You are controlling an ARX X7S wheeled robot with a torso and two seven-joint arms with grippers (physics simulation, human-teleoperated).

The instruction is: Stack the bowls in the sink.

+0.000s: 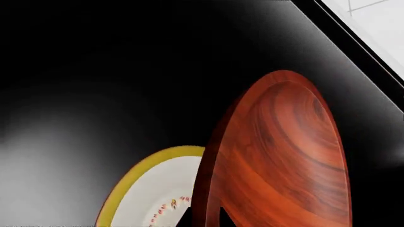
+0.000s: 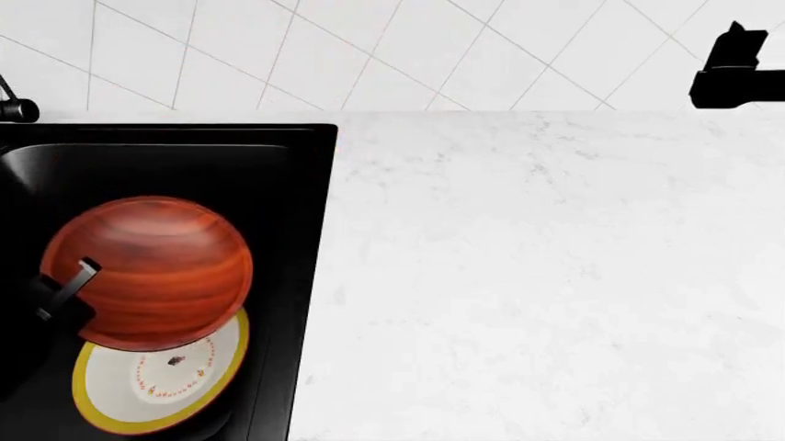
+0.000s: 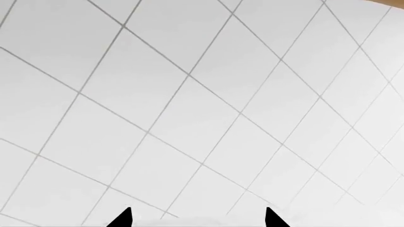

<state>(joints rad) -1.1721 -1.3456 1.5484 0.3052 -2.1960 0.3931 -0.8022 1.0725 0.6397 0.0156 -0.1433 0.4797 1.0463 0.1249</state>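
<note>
One wooden bowl (image 2: 153,266) half-hiding white bowl (image 2: 165,386)

two shallow round bowls show in the head view: one glossy reddish-brown wood-grain bowl (image 2: 153,266) and one white bowl with a yellow rim and small red inner marks (image 2: 165,381). there is one large black rectangular sink basin (image 2: 289,230), and one slim black faucet (image 2: 15,106) at its far edge. one white marble counter (image 2: 552,276) runs beside it, and one white tiled wall (image 2: 368,50) stands behind. two black grippers are visible, the left gripper (image 2: 62,289) at the wooden bowl and the right gripper (image 2: 736,73) raised before the wall. the right wrist view shows two black fingertips (image 3: 121,218).
</note>
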